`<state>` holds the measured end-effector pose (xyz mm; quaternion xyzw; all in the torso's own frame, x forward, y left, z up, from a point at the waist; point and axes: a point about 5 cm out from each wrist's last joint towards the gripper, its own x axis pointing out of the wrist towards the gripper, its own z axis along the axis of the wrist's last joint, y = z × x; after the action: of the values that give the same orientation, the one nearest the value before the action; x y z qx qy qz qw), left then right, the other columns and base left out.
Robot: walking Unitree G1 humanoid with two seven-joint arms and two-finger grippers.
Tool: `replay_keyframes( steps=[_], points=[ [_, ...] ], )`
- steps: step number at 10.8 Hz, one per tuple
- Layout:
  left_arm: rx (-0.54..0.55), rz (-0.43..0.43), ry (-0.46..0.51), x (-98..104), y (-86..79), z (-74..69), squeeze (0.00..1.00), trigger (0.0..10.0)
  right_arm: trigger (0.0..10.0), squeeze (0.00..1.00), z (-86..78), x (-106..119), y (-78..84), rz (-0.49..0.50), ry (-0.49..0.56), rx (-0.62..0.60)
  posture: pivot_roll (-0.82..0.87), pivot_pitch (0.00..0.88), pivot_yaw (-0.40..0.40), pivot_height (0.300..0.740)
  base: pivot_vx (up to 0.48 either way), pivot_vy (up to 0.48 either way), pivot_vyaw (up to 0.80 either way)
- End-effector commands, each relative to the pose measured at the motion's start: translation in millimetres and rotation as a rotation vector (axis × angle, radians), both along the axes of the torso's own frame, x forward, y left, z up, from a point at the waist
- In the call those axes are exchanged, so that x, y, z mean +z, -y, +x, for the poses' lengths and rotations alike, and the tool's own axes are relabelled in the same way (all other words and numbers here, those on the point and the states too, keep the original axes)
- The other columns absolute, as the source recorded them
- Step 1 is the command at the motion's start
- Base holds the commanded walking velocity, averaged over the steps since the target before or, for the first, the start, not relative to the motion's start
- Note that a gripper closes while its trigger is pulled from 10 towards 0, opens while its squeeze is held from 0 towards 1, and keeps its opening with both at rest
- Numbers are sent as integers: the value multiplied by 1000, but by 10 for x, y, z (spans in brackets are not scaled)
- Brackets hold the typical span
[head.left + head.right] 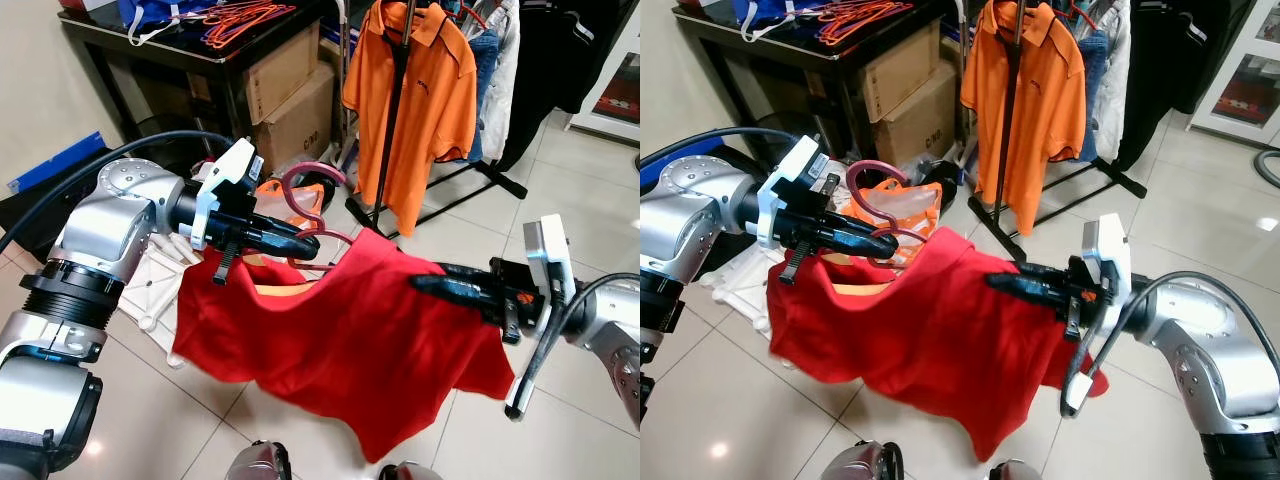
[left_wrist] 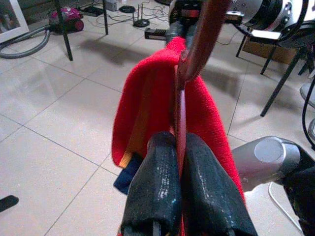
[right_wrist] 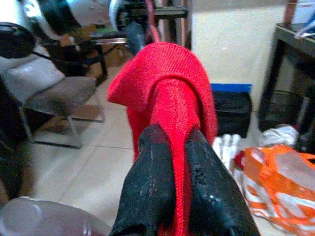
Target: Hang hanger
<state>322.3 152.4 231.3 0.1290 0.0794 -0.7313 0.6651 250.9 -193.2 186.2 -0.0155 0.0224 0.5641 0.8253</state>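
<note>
Hanger [image 1: 305, 195] clamped in left claw [image 1: 300, 243]; right claw [image 1: 432, 284] pinches red shirt [image 1: 350, 340].

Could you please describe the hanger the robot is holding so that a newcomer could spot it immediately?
Start at the red shirt stretched between both grippers. At its top edge, the left gripper pinches the hanger, whose pink hook curls upward. The orange hangers lie piled on the black table.

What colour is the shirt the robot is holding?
Bright red knitted shirt, clearest in the left eye view.
</note>
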Motion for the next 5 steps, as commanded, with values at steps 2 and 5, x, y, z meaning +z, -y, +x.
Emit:
replay_keyframes(
  steps=[2,5],
  points=[
    [-2,-17,12,27,-12,-28,0,0,10000,1000,67,2,27,0,-14,-52,-132,86,75,740,0,0,0],
    [15,-2,-8,11,-40,-40,0,0,10000,1000,264,-7,175,125,-54,-203,-121,87,73,740,0,0,0]
  ],
)
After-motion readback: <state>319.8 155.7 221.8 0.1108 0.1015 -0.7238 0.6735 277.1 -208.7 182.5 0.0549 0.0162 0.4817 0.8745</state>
